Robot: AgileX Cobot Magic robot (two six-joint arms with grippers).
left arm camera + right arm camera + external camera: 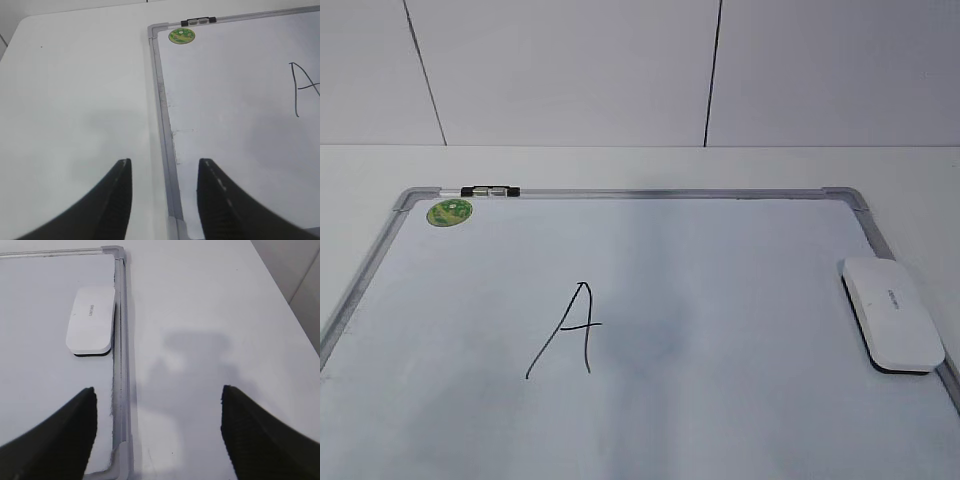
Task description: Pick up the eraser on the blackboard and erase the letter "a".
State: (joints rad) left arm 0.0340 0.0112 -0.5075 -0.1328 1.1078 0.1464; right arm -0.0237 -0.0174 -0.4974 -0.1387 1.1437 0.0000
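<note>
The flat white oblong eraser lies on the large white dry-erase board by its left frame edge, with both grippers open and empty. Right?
Not quite. The flat white oblong eraser lies by the right frame edge of the large white dry-erase board, as the exterior view shows. The rest stands.

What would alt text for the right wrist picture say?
A white eraser lies untouched on a whiteboard, against its right frame. Below, the robot's right hand hangs open, straddling that frame above the white table.
</note>
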